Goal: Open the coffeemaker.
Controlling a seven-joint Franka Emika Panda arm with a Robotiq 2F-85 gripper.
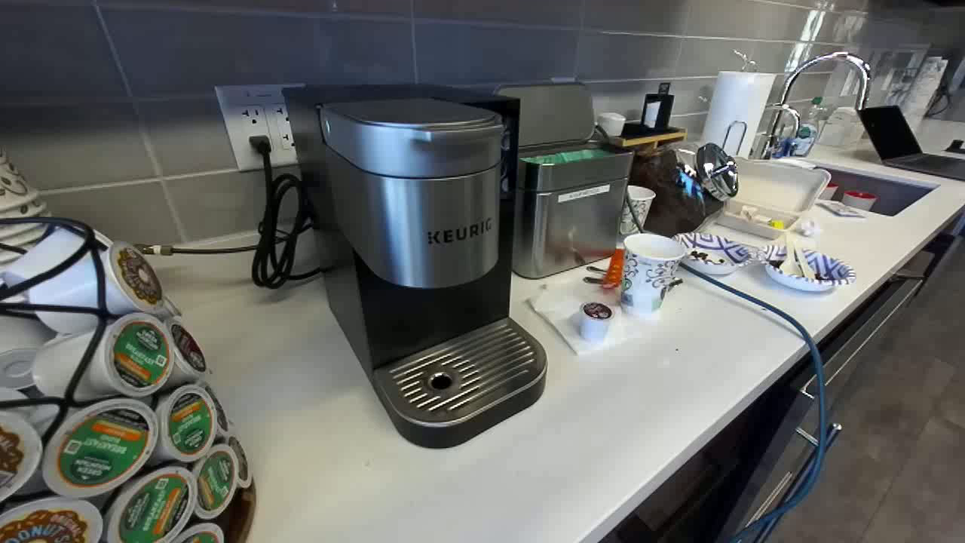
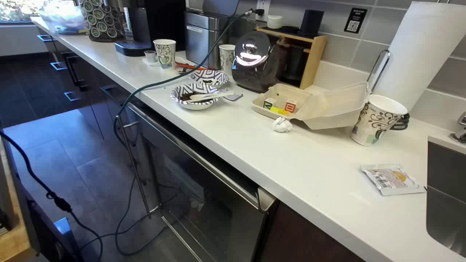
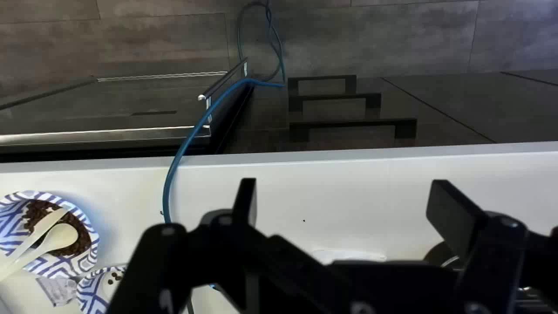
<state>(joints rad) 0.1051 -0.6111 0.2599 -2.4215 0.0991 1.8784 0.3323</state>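
Observation:
The coffeemaker [image 1: 430,234] is a tall silver-and-black machine marked KEURIG on the white counter. Its rounded grey top lid [image 1: 415,136] is shut down flat. Its drip tray [image 1: 464,377] juts out at the front with nothing on it. In an exterior view its black side [image 2: 165,25] shows at the far end, its top cut off. In the wrist view my gripper [image 3: 344,192] is open, fingers wide apart with nothing between them, above the counter. A dark rounded edge [image 3: 438,253], likely the drip tray, shows partly behind the finger at right. No exterior view shows the gripper.
A rack of coffee pods [image 1: 105,422] stands beside the coffeemaker. A steel box with raised lid [image 1: 573,219] is on its other side. A paper cup [image 1: 650,275] and a pod [image 1: 595,323] stand in front of the box. A blue cable [image 1: 810,347] hangs over the counter edge.

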